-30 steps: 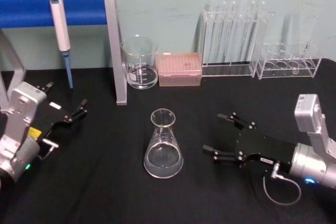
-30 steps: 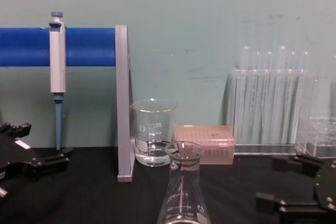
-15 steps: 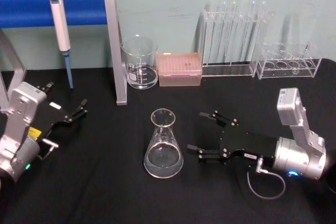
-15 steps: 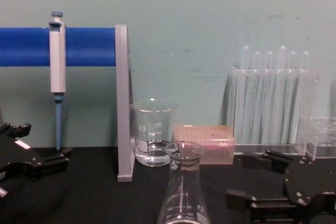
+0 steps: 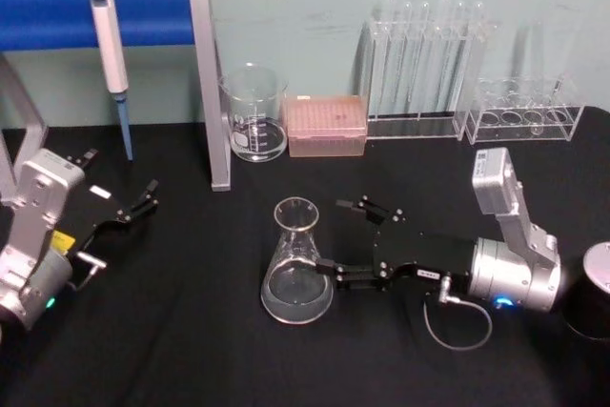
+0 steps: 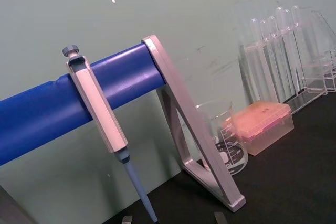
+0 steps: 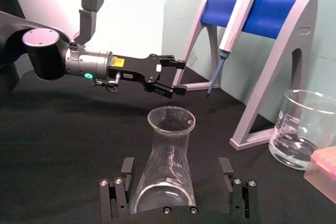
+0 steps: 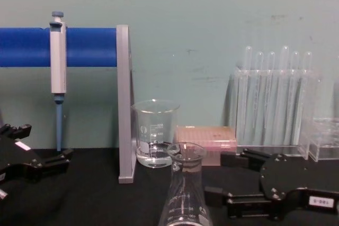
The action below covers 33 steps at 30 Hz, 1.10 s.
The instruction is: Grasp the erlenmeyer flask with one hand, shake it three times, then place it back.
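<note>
Your right gripper [image 5: 334, 235] lies low over the black table [image 5: 191, 350], with its fingers spread apart just short of the erlenmeyer flask [image 5: 297, 269]. They do not touch the glass. The flask stands upright about midway between the table's left and right edges, nearer the front edge. Your left gripper [image 5: 143, 199] sits parked by the left edge, fingers apart.

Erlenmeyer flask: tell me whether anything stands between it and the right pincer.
Nothing visible does. The right pincer is open with the erlenmeyer flask at its mouth. The beaker and pink tip box stand farther back, off that line. The left pincer sits parked at the left.
</note>
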Each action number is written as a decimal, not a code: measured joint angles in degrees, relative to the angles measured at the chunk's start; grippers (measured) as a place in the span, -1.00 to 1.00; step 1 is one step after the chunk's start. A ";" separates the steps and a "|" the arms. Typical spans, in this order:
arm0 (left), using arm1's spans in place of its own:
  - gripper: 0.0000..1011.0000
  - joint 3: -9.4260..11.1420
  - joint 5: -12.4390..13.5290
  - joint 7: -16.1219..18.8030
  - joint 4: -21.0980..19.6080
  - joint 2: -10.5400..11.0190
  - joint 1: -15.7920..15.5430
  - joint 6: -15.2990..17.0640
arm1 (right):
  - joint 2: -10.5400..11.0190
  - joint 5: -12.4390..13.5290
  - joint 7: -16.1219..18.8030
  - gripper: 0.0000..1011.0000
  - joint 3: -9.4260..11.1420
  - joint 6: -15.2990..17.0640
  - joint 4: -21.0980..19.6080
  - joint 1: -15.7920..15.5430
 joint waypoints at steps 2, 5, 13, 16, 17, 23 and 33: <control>0.98 0.00 0.00 0.00 0.00 0.00 0.00 0.00 | -0.20 0.08 0.21 0.98 -0.23 0.02 0.29 0.36; 0.98 0.00 0.00 0.00 0.00 0.00 0.00 0.00 | -0.55 0.26 0.52 0.98 -0.63 0.08 0.79 0.90; 0.98 0.00 0.00 0.00 0.00 0.00 0.00 0.00 | -1.69 0.72 1.19 0.98 -1.64 0.22 2.18 2.24; 0.98 0.00 0.00 0.00 0.00 0.00 0.00 0.00 | -2.13 0.88 1.43 0.98 -2.00 0.29 2.72 2.74; 0.98 0.00 0.00 0.00 0.00 0.00 0.00 0.00 | -2.37 0.93 1.53 0.98 -2.19 0.30 2.98 2.97; 0.98 0.00 0.00 0.00 0.00 0.00 0.00 0.00 | -3.09 1.05 2.03 0.98 -2.81 0.32 3.95 3.82; 0.98 0.00 0.00 0.00 0.00 0.00 0.00 0.00 | -4.49 1.06 2.85 0.98 -3.84 -0.03 6.06 5.38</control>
